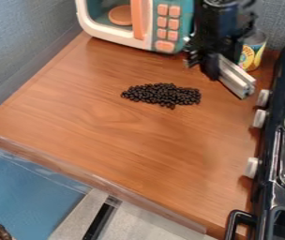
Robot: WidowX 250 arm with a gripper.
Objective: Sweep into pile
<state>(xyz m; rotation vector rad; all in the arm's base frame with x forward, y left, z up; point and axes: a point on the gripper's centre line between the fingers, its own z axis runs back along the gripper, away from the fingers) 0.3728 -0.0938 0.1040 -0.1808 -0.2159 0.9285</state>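
Landmark: the dark beans (164, 95). They lie on the wood-grain bench (110, 136) as one elongated patch, long axis running left to right in the view. Dense through the middle, thinner toward the left and right ends, a few strays along the lower edge.

Gripper (213, 70): above and right of the beans, apart from them. Arm enters from the top edge. Fingers narrow, holding a pale metallic bar (236, 79). Bar is tilted, slanting down to the right from the gripper, also up and right of the beans, not touching them. Can't tell if its low end touches the bench.

Rest, all relative to the beans:
- Toy microwave (114, 36), white and teal with orange buttons and handle: above, back edge of bench.
- Can (251, 51), yellow label: up and right, behind the bar, partly hidden by arm and bar.
- Black toy stove (267, 180), pale knobs facing the beans: right side. Dark handle (234, 220) at its lower end, cut by the view edge.
- Blue surface (26, 187): below left, past the bench's front edge.
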